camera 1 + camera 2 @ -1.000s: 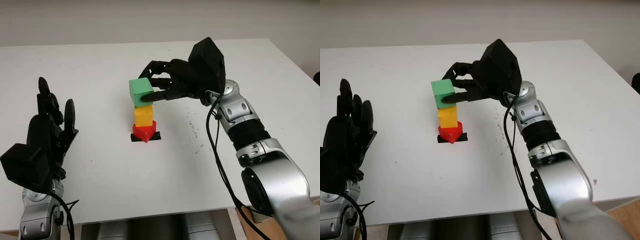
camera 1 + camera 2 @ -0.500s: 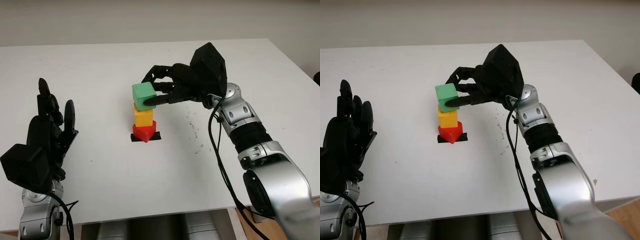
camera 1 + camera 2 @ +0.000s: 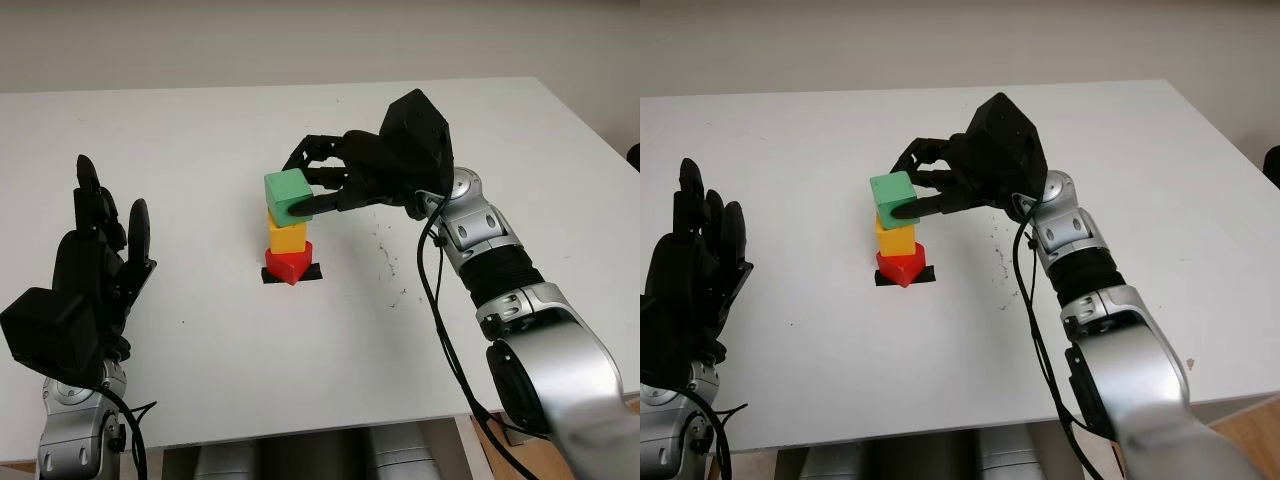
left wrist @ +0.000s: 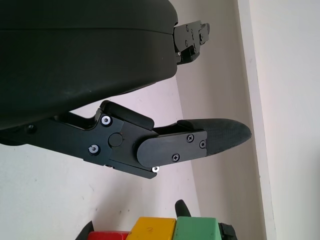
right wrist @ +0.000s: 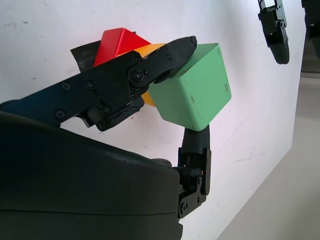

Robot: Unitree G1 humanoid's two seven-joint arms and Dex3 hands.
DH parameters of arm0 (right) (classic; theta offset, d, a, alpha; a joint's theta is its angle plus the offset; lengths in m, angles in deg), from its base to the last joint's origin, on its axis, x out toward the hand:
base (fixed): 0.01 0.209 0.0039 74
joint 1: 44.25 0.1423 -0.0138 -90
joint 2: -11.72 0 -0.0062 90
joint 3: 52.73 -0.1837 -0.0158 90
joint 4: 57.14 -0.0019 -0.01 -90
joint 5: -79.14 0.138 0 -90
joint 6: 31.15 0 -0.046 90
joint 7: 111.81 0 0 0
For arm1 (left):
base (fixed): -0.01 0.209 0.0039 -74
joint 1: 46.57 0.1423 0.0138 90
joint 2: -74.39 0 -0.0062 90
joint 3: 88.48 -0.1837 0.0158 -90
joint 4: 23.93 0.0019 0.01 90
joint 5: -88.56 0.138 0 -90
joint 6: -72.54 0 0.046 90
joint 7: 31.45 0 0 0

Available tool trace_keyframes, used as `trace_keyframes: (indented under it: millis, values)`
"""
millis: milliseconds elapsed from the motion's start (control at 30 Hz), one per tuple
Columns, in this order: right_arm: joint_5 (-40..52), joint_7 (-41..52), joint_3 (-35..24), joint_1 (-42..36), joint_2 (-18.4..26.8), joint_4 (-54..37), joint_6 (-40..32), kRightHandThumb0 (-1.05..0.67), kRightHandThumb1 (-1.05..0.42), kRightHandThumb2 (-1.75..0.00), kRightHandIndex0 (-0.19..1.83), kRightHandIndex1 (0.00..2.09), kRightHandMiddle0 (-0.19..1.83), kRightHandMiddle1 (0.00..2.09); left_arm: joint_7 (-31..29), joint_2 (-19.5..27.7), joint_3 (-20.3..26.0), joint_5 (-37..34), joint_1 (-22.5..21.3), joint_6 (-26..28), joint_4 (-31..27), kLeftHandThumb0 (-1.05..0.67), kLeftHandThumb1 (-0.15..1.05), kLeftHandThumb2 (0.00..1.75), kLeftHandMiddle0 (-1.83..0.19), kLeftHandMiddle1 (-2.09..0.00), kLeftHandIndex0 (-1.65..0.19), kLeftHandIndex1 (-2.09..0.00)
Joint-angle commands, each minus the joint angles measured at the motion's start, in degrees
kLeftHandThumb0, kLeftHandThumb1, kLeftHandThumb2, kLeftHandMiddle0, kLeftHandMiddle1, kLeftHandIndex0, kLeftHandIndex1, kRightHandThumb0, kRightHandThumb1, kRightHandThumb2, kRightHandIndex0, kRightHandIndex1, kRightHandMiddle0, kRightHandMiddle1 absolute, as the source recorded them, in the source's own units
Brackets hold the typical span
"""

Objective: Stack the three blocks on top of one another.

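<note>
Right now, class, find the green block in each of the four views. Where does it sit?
Left eye view: green block centre, atop the yellow block.
Right eye view: left of centre.
Left wrist view: bottom edge.
Right wrist view: centre, gripped by the right robot hand.
Shared landmark: the yellow block.

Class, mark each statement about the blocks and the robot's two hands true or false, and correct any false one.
1. The red block is at the bottom of the stack. True.
2. The right hand grasps the yellow block. False: it grasps the green block.
3. The left hand holds a block. False: it is open, at the table's left side, away from the stack.
4. The green block is above the yellow one. True.
5. Black tape lies under the red block. True.
</note>
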Motion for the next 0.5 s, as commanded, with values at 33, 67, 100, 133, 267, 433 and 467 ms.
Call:
trace_keyframes:
  millis: [33, 67, 100, 133, 267, 433, 467]
  values:
    - [0.1, 0.07, 0.08, -0.2, -0.03, -1.03, -0.35, -0.46, -0.94, -0.05, 0.28, 0.06, 0.31, 1.6, 0.0, -0.05, 0.1, -0.25, 0.19, -0.58, -0.51, -0.73, 1.05, 0.53, 0.19, -0.01, 0.19, 0.0]
    - [-0.16, -0.12, 0.28, -0.19, -0.04, -1.01, -0.26, -0.46, -0.94, -0.05, 0.28, 0.05, 0.32, 1.61, -0.02, -0.04, 0.12, -0.29, 0.25, -0.59, -0.53, -0.73, 1.05, 0.53, 0.19, -0.01, 0.19, 0.0]
    - [-0.36, -0.27, 0.42, -0.19, -0.04, -0.99, -0.2, -0.47, -0.94, -0.05, 0.27, 0.05, 0.33, 1.6, -0.03, -0.03, 0.12, -0.28, 0.29, -0.61, -0.53, -0.73, 1.05, 0.53, 0.19, 0.0, 0.19, 0.0]
    - [-0.6, -0.43, 0.58, -0.17, -0.01, -0.98, -0.21, -0.47, -0.94, -0.05, 0.27, 0.05, 0.33, 1.6, 0.04, -0.02, 0.08, -0.16, 0.35, -0.51, -0.66, -0.73, 1.05, 0.53, 0.19, 0.0, 0.19, 0.0]
    - [-0.89, -0.72, 0.74, -0.15, 0.02, -0.96, -0.6, -0.47, -0.93, -0.05, 0.26, 0.05, 0.35, 1.58, -0.04, -0.06, 0.01, -0.26, 0.47, -0.37, -0.83, -0.73, 1.05, 0.53, 0.19, 0.0, 0.19, 0.0]
    - [-1.1, -0.82, 0.88, -0.28, 0.12, -0.92, -0.47, -0.48, -0.93, -0.05, 0.25, 0.05, 0.36, 1.56, -0.14, -0.37, 0.03, -0.87, 0.3, -0.63, -0.64, -0.71, 1.05, 0.54, 0.19, 0.0, 0.19, 0.0]
    - [-1.02, -0.7, 0.86, -0.34, 0.13, -0.91, -0.31, -0.49, -0.93, -0.05, 0.25, 0.05, 0.36, 1.56, -0.22, -0.35, 0.03, -1.0, 0.25, -0.73, -0.52, -0.71, 1.05, 0.54, 0.19, 0.0, 0.19, 0.0]
